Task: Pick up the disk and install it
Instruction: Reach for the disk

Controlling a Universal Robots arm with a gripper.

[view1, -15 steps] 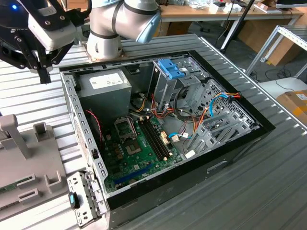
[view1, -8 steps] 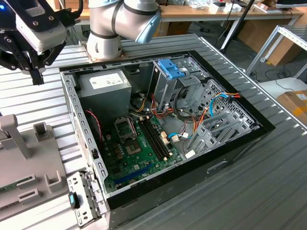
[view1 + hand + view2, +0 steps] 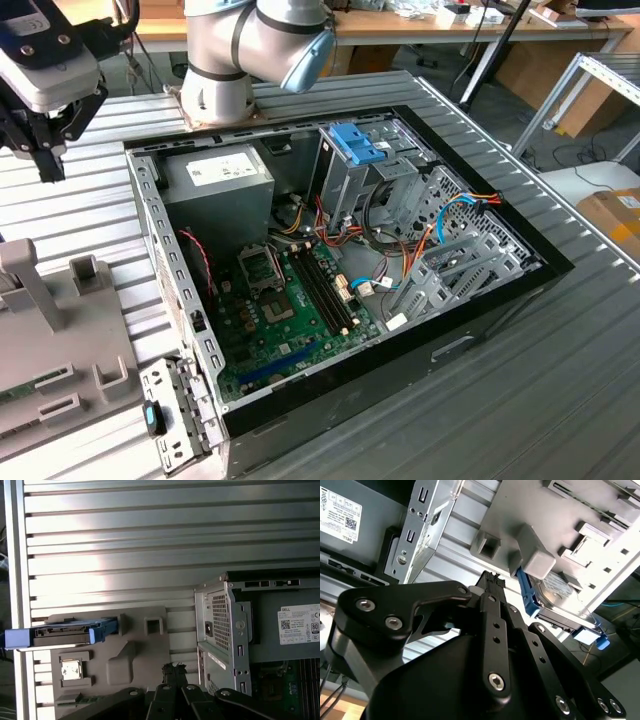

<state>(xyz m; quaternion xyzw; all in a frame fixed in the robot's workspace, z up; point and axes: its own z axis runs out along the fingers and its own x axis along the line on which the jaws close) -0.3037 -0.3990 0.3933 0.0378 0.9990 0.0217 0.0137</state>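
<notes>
1. Closest in, in the first wrist view, the gripper [image 3: 172,669] has its black fingers brought together at the tips with nothing between them, so it is empty-handed.
2. Just beyond the tips is the grey fixture [image 3: 135,655], a moulded tray with slots and pegs lying on the ribbed metal table [image 3: 125,540]. The gripper hangs over the tray and touches nothing.
3. Further along that tray is the disk [image 3: 65,632]. It stands on edge in a slot and is apart from the fingers.
4. In the second wrist view its blue carrier bracket [image 3: 526,592] shows along the side, with the grey metal body behind it.
5. My read on handling: it is a stiff, dense slab, heavy for its size. The bare metal faces are probably slick, and it would not take a knock or a drop well.
6. The place to take hold looks like the exposed upper edge, pinching across the two flat faces. The grip should bear on the metal, not on the plastic bracket alone, because that bracket likely flexes.
7. Farther out in the exterior view, the open computer case [image 3: 480,320] sits beside the fixture, with the power supply [image 3: 215,175] and motherboard [image 3: 290,320] visible inside.
8. Farthest back in the case is the tall metal cage [image 3: 345,185] with its blue latch [image 3: 355,143] on top. I judge the install has not started.
</notes>
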